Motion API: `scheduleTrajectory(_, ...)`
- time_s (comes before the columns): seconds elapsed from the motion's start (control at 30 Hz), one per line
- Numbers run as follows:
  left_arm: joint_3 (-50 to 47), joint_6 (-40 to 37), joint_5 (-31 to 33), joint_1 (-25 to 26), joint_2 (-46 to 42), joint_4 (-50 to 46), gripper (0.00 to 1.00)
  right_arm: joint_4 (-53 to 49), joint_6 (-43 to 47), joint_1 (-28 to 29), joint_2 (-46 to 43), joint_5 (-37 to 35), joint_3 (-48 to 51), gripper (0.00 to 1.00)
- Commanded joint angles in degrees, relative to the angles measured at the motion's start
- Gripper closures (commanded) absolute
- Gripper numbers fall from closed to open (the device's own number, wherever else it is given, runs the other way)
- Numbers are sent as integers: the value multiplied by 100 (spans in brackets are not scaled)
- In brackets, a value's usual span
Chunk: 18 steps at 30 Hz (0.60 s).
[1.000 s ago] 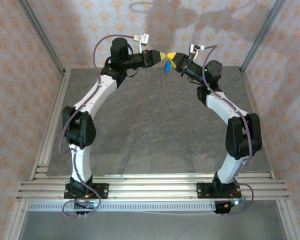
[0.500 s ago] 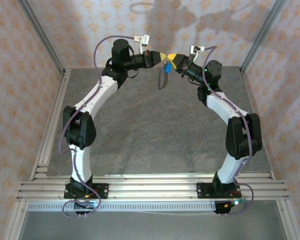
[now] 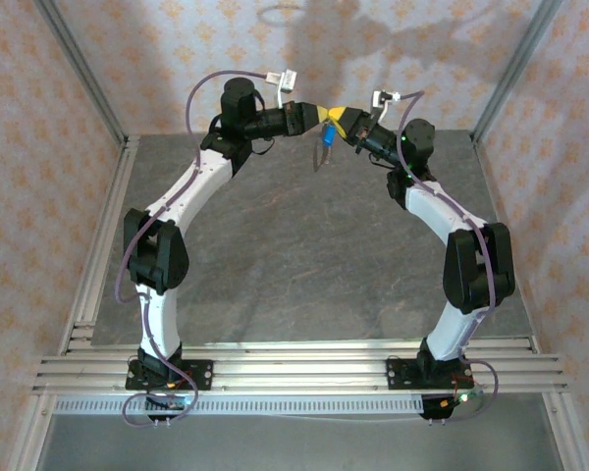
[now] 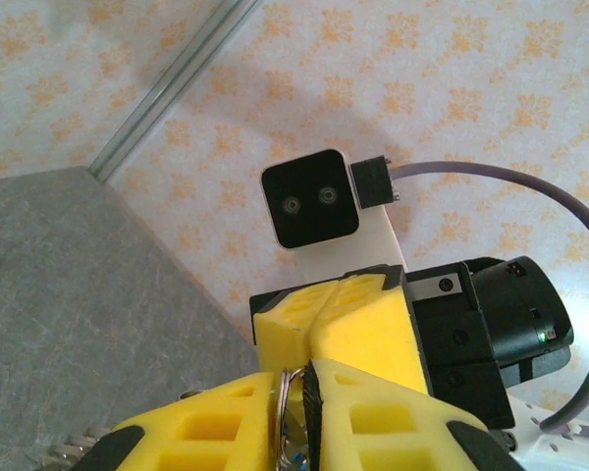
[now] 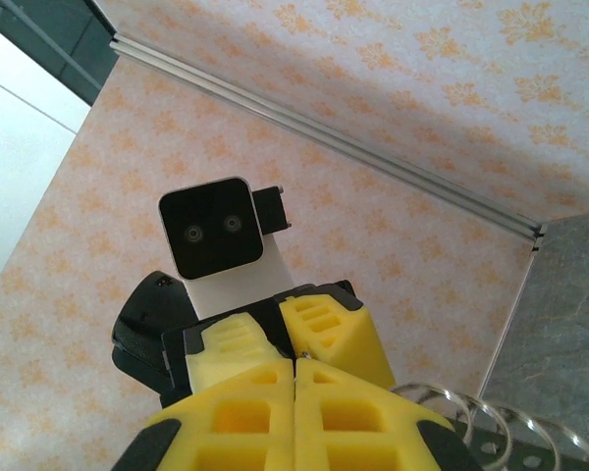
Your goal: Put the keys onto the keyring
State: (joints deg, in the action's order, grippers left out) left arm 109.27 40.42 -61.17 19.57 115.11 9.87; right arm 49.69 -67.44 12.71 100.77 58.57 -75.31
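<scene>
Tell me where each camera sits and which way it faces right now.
Top external: fixed above and behind, looking down at the table; left arm and right arm whole, left gripper and right gripper tip to tip.
Left wrist: on the left arm, facing the right gripper; own yellow fingers at bottom, the keyring between them.
Right wrist: on the right arm, facing the left gripper; own fingers at bottom, closed.
Shared: each wrist view shows the other arm's gripper.
</scene>
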Motion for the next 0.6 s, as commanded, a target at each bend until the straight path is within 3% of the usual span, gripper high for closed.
scheduleTrajectory(0.0, 103, -167, -728, 293, -385, 95, 83, 42, 141, 100, -145, 85, -5, 100)
scheduleTrajectory(0.17, 164, -436, -931, 299, -418, -264, 88, -16, 170, 109, -144, 89, -40, 100)
scheduleTrajectory(0.3, 160, -635, -935, 301, -463, -492, 100, -39, 188, 105, -137, 85, -45, 100)
scheduleTrajectory(0.53, -132, -582, -486, 293, -525, -292, 100, -74, 169, 90, -270, 9, 31, 100)
scheduleTrajectory(0.57, -220, -523, -362, 285, -723, -181, 100, -86, 172, 52, -332, -36, 86, 92)
